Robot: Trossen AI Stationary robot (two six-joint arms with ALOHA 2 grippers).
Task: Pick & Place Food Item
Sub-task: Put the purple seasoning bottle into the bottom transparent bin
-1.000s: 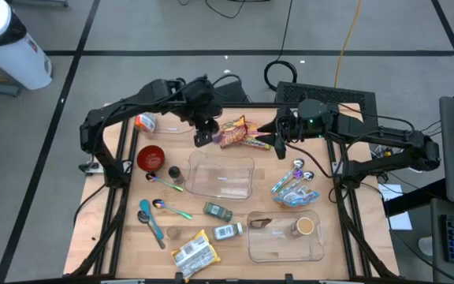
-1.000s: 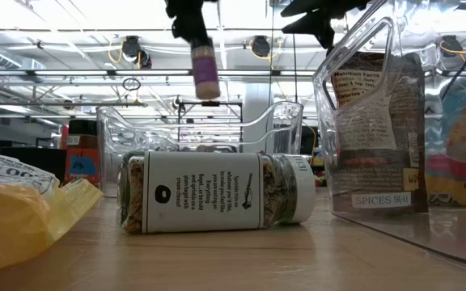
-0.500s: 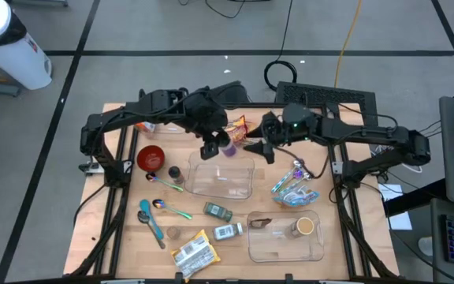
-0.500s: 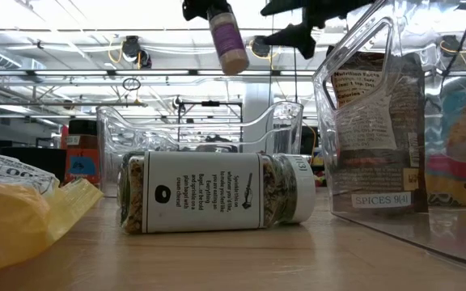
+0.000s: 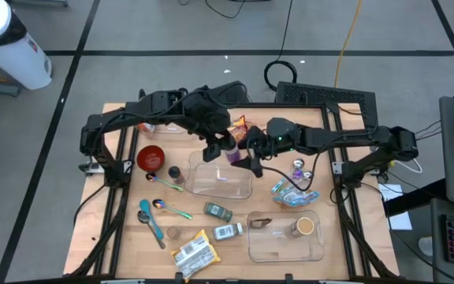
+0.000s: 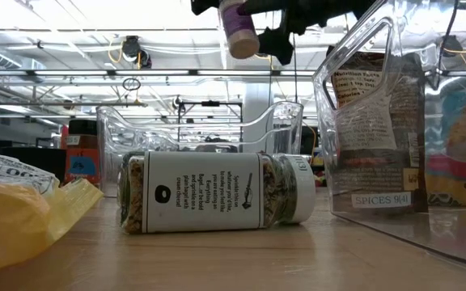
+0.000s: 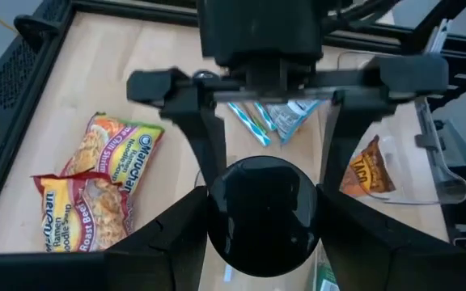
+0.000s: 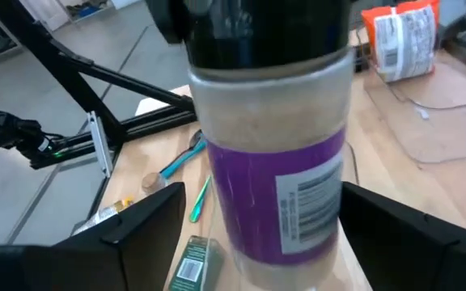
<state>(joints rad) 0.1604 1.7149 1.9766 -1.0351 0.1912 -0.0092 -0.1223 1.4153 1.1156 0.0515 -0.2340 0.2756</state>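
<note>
A spice jar (image 5: 232,150) with a purple label and black cap hangs in the air over a clear container (image 5: 223,180). My left gripper (image 5: 216,147) is shut on it, reaching in from the table's left. In the low view the jar (image 6: 239,29) tilts, cap up. My right gripper (image 5: 252,160) comes level from the right and is open. In the right wrist view its fingers (image 8: 140,234) stand on either side of the jar's labelled body (image 8: 275,162) without touching it. My left gripper pinches the jar's black cap end (image 7: 261,212) between its two fingers (image 7: 191,234), one on each side of the cap. The fingers slant down from the table's left. The jar hangs below them, tilted, clear of the container and the table.
Ramen packets (image 7: 95,186) lie at the far side behind the jar. A red bowl (image 5: 150,158), spoons and a teal scoop are at the left. Two small jars (image 5: 217,211) and a snack bag (image 5: 194,252) lie near the front. A second clear bin (image 5: 286,237) and blue packets (image 5: 294,189) are right.
My left gripper has carried the jar toward the table's right, out over the clear container, tipping it a little. My right gripper has come toward the table's left and down, up to the jar, and has opened wide around it.
</note>
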